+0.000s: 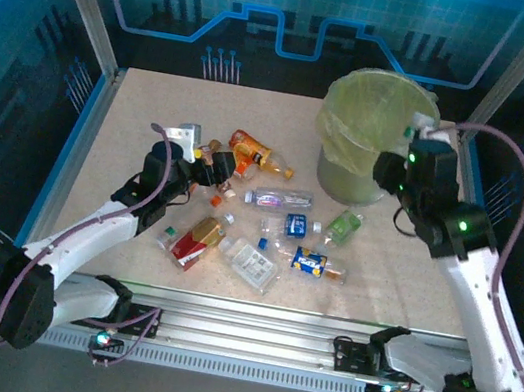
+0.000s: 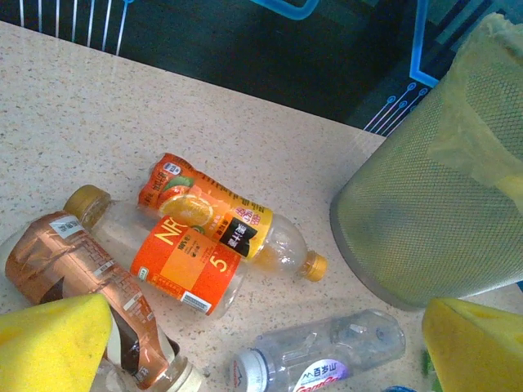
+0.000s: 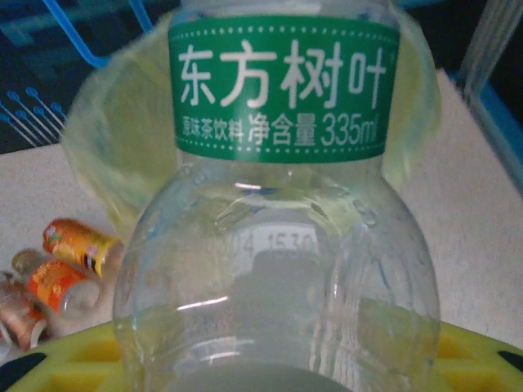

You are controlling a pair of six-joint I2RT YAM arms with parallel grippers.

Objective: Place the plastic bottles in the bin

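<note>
1. Closest to the right wrist camera stands a clear bottle with a green label (image 3: 278, 90), upright between the yellow pads (image 3: 73, 359) of the right claw (image 3: 270, 380). The claw is drawn in narrow on the bottle's body, so I judge the bottle held.
2. Just beyond that claw rises the bin (image 3: 106, 155), with its yellow-green liner showing behind the bottle. From above, the right claw (image 1: 395, 171) sits close against the bin's (image 1: 346, 180) side and seems level with the wall, not yet over the mouth.
3. Over on the other side, the left claw (image 2: 261, 359) stands wide and holds nothing. A brown bottle (image 2: 73, 269) lies partly under one of its pads and two orange-labelled bottles (image 2: 204, 212) lie touching just ahead of it. A clear bottle (image 2: 327, 351) lies between the pads, and the bin is ahead and to one side.
4. More loose bottles (image 1: 309, 261) lie scattered on the table (image 1: 131, 132) between the two claws.
5. What could go wrong:
   - The held bottle is slick and thin-walled, so a light squeeze may let it slide or twist out.
   - Letting go before the claw clears the rim would drop the bottle beside the bin.
   - Moving sideways at this height could catch the loose liner or shove the bin.
   - Coming down, the left claw may knock the crowded bottles into rolling apart.
</note>
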